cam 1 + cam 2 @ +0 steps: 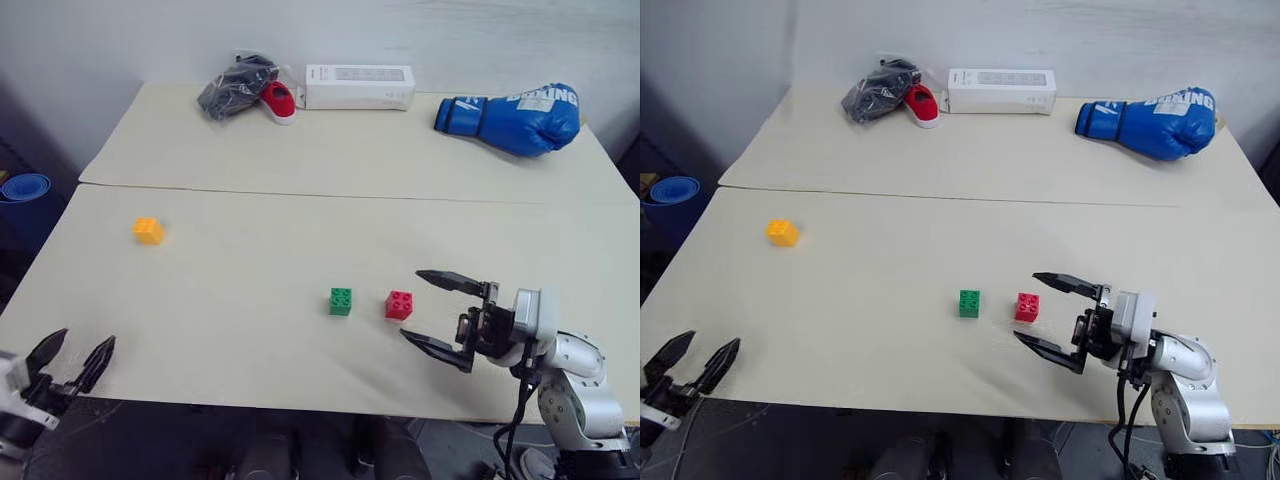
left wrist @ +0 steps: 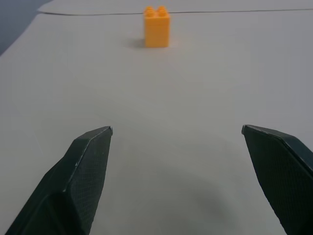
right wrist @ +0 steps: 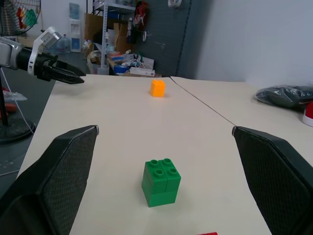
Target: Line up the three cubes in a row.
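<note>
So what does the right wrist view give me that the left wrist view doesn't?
Right wrist view alone: the green cube close ahead between the open right claw, a sliver of the red cube, the left claw over the table's far edge, and a dark bag. Left wrist view alone: nothing beyond its own open claw's fingers. Both: the orange cube standing apart, and the seam across the table.
</note>
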